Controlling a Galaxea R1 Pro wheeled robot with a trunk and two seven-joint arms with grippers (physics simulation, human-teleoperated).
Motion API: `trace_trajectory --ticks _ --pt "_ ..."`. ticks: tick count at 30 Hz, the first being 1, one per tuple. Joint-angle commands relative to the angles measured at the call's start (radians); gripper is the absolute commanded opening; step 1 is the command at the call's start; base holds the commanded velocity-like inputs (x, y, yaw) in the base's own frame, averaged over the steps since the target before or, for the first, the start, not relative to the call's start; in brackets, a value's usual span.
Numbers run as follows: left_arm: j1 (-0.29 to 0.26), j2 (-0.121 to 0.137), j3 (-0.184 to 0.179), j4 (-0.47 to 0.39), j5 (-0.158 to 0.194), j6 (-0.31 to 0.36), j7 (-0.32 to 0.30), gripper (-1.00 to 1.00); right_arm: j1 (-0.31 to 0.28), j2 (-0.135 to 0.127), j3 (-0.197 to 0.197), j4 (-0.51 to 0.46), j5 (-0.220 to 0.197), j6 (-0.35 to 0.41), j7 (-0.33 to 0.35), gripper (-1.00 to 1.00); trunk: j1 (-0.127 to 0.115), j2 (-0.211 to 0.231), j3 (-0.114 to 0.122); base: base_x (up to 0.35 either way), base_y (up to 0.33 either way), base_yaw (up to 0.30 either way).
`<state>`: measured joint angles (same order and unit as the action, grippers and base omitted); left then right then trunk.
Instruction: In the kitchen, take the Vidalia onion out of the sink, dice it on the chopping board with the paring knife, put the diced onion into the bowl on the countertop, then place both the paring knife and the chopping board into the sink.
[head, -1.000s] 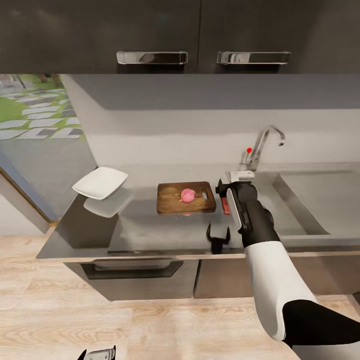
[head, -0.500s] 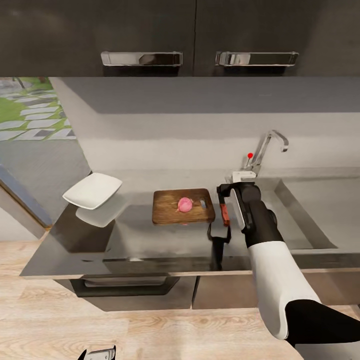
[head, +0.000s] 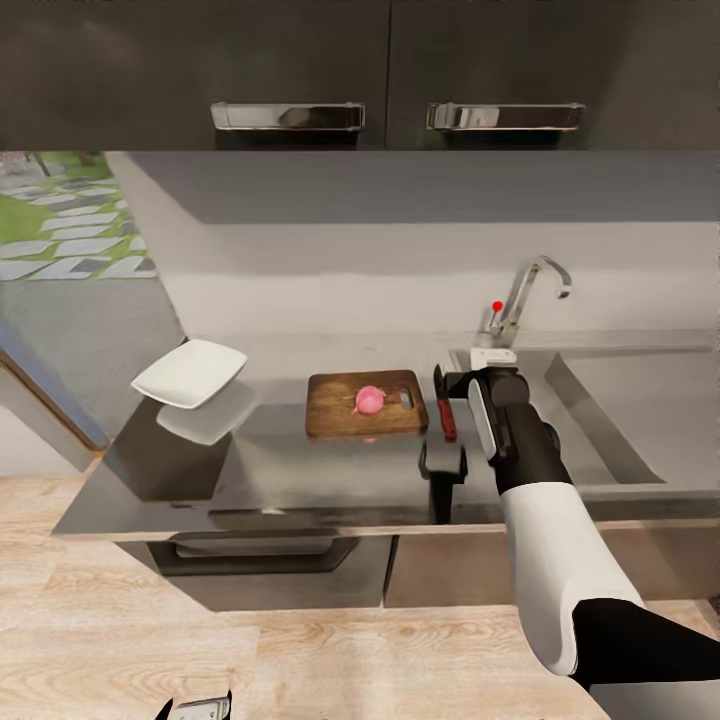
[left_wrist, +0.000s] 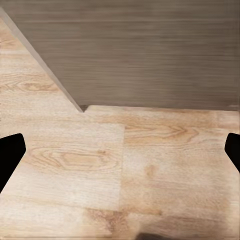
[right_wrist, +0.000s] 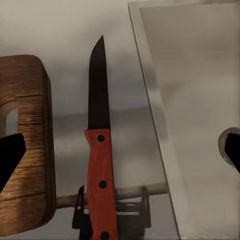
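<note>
Right gripper (head: 447, 383) dropped a bit toward the paring knife (head: 447, 420) between chopping board (head: 365, 404) and sink (head: 640, 400), fingers seemingly spread wider; head camera shifted slightly, so the whole frame moved.

Light: soft, even daylight is coming from 9 o'clock.
Glare: the worktop (head: 300, 470) is mirroring things.
Sharpness: renders are looking slightly blurred throughout.
</note>
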<state>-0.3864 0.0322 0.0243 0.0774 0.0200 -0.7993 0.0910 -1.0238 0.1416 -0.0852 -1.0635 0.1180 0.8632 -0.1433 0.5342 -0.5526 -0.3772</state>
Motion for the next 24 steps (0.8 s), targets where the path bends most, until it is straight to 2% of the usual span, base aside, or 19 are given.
trace_trajectory --ticks 1,5,12,24 --pt "-0.002 0.000 0.002 0.004 0.001 -0.006 0.000 1.00 -0.001 0.001 -0.002 0.002 0.010 0.005 0.005 1.00 0.000 -0.001 -0.001 -0.059 0.000 0.000" --pt "-0.002 0.000 0.002 0.004 0.001 -0.006 0.000 1.00 -0.001 0.002 -0.002 0.014 0.009 0.004 0.005 1.00 0.000 -0.001 -0.001 -0.025 0.000 0.000" --pt "-0.002 0.000 0.001 0.004 0.001 -0.006 0.000 1.00 -0.001 0.003 -0.001 0.043 0.009 -0.042 0.005 1.00 0.000 -0.001 -0.001 -0.006 0.000 0.000" --pt "-0.002 0.000 0.001 0.004 0.001 -0.006 0.000 1.00 -0.001 0.003 -0.001 0.078 0.009 -0.054 0.005 1.00 0.000 -0.001 -0.001 -0.106 0.000 0.000"
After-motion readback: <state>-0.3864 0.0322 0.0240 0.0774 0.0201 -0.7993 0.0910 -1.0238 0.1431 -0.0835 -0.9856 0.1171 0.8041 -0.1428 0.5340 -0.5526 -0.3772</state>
